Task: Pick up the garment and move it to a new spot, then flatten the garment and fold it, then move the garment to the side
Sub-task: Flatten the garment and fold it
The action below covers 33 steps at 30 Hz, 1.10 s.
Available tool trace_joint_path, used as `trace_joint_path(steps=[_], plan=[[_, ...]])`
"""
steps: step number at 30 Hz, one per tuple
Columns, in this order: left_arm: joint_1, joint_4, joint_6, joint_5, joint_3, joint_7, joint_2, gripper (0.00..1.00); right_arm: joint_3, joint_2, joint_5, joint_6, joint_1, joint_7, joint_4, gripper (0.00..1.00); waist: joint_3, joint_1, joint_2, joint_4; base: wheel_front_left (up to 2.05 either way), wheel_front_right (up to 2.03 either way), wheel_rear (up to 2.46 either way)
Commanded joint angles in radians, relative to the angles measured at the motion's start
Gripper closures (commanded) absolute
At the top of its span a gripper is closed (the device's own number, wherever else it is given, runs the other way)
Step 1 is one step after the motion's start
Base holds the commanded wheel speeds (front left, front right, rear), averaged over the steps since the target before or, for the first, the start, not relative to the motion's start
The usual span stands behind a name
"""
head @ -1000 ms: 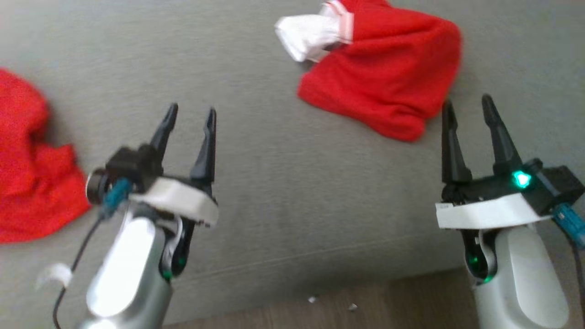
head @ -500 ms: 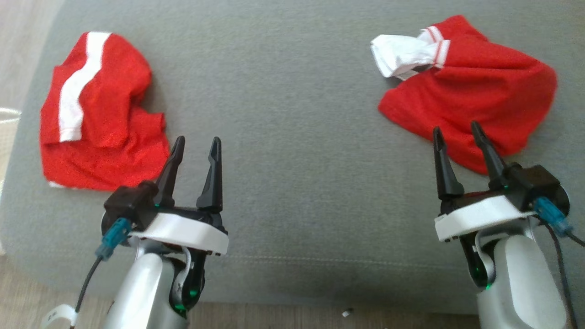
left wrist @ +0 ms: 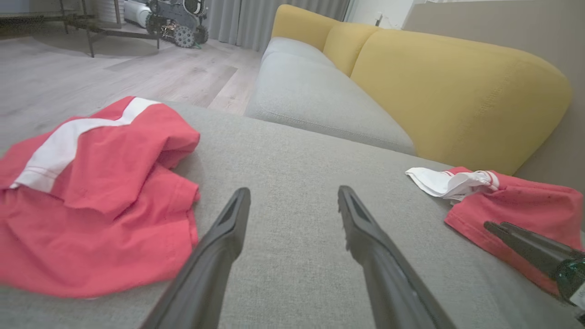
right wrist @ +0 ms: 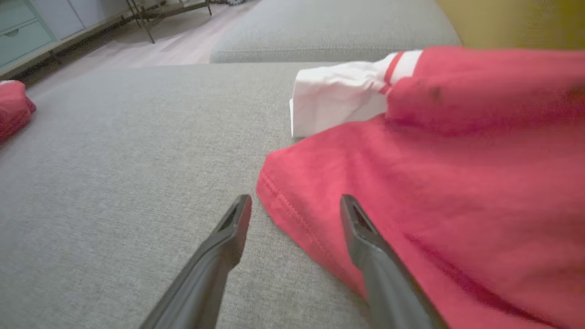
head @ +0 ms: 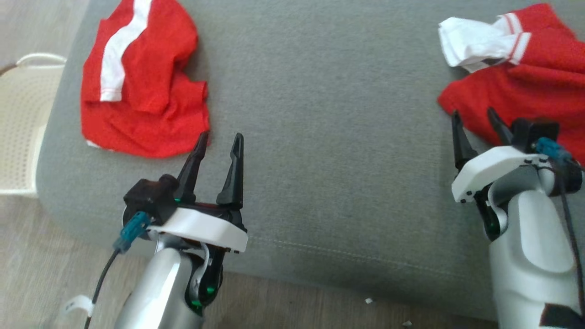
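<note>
Two crumpled red garments lie on a grey cushion (head: 320, 137). One with a white stripe (head: 141, 87) is at the far left; its near hem lies just left of my left gripper (head: 221, 135), which hovers open and empty over bare cushion. In the left wrist view this garment (left wrist: 91, 196) lies left of the spread fingers (left wrist: 293, 191). The other garment (head: 525, 82), with a white bunched part, is at the far right. My right gripper (head: 473, 113) stands open at its near left edge. In the right wrist view its hem (right wrist: 434, 183) runs between the fingers of the right gripper (right wrist: 296, 198).
A white perforated basket (head: 23, 128) stands on the wooden floor (head: 55, 274) left of the cushion. Beyond the cushion are a grey sofa seat (left wrist: 315, 100) and yellow backrests (left wrist: 457, 91). A wheeled machine (left wrist: 178, 18) stands far back on the floor.
The head camera has swung, so the whole picture has shifted right and the left garment has come fully into view. Both grippers stay open; the right one now reaches the right garment's edge.
</note>
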Motion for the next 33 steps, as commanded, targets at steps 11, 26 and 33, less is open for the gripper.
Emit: trace_joint_path(steps=[11,26,33], plan=[[-0.059,-0.034,0.017,-0.023,0.0,-0.012,0.006,0.0,-0.045,-0.019,-0.101,0.007,-0.121,-0.027,0.133,0.0,0.05,0.0,0.0,0.054,0.0,0.0,0.0],[-0.044,-0.015,0.027,-0.041,-0.024,-0.012,0.006,0.0,0.347,0.016,0.085,0.007,-0.268,-0.212,0.175,1.0,-0.037,0.0,0.0,0.033,0.0,0.0,0.0],[-0.005,-0.018,0.039,-0.075,0.027,-0.012,0.006,0.0,0.612,0.016,0.427,0.007,-0.498,-0.239,-0.048,1.0,-0.094,0.0,0.0,0.0,0.0,0.0,0.0]])
